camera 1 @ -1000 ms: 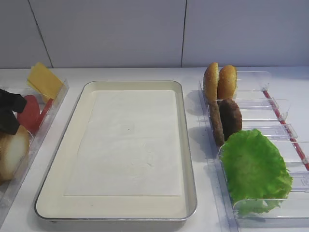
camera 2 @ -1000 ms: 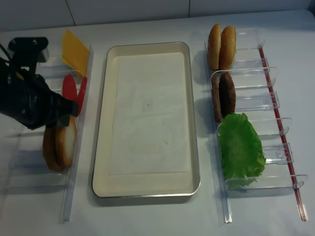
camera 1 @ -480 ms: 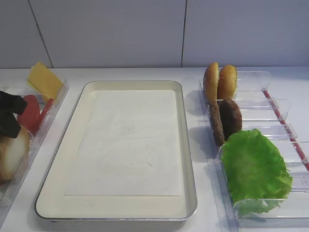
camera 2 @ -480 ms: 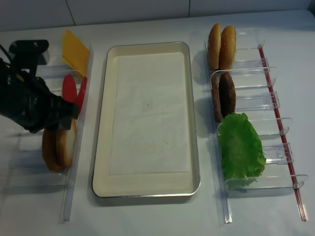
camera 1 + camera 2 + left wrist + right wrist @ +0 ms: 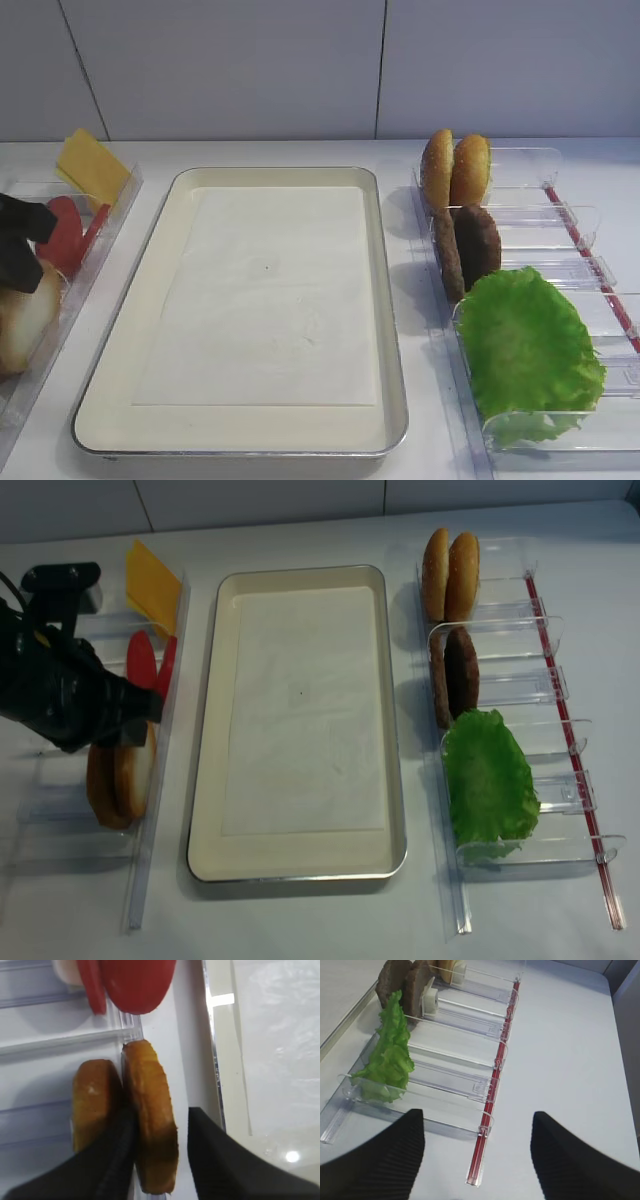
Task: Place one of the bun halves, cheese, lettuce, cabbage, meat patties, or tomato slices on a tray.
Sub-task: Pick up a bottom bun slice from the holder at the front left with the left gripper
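Bun half (image 5: pixel 150 1115) stands on edge in the left clear bin (image 5: pixel 60 810), pressed against a second bun piece (image 5: pixel 95 1102), and the left gripper (image 5: pixel 160 1155) straddles it: one black finger wedged between the two buns, the other on its outer side next to the tray (image 5: pixel 215 780). Jaws partly closed around that bun half; contact looks made on the inner finger, but a firm grip I cannot tell. Tomato slices (image 5: pixel 135 982) sit in the next compartment, cheese (image 5: pixel 152 580) leans beyond. Over on the right, the right gripper (image 5: pixel 475 1160) hangs wide apart with nothing between its fingers, in front of the right bin (image 5: pixel 470 1085) holding lettuce (image 5: pixel 390 1055) and meat patties (image 5: pixel 460 675).
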Controlling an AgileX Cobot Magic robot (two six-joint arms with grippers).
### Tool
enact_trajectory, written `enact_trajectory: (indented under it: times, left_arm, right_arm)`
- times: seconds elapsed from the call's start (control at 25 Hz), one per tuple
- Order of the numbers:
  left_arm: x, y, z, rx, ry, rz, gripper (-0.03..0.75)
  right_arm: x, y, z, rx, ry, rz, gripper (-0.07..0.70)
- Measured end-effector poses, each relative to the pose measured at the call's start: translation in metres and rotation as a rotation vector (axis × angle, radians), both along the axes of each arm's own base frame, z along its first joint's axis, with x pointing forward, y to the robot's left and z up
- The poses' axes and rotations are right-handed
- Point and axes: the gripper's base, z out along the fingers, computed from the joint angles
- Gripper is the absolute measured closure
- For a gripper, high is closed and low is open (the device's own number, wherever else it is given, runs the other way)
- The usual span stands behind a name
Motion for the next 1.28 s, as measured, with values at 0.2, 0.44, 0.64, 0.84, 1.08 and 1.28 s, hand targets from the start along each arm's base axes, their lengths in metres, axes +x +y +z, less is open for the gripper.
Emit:
enact_trajectory:
  times: [0.2,0.44,0.64,0.84,1.08,1.28]
  left_arm:
    - [-0.002,0.0,-0.003,0.0,0.012,0.002,0.444]
    - [-0.002,0.0,-0.003,0.0,0.012,0.002,0.504]
    - [-0.001,0.0,-0.003,0.005,0.01,0.0,0.564]
    - [-0.001,0.0,-0.003,0.005,0.01,0.0,0.569]
    - [0.001,0.0,0.008,0.004,0.017,-0.008,0.57]
    - [0.009,-0.001,0.036,-0.006,-0.031,-0.012,0.571]
  right_arm:
    - [0.0,0.0,0.0,0.0,0.0,0.0,0.135]
    - [0.0,0.0,0.0,-0.001,0.0,-0.001,0.135]
    - [0.0,0.0,0.0,-0.001,0.0,-0.001,0.135]
    - [0.0,0.0,0.0,-0.001,0.0,-0.001,0.135]
    - [0.0,0.0,0.0,-0.001,0.0,-0.001,0.135]
    - [0.0,0.0,0.0,0.0,0.0,-0.002,0.135]
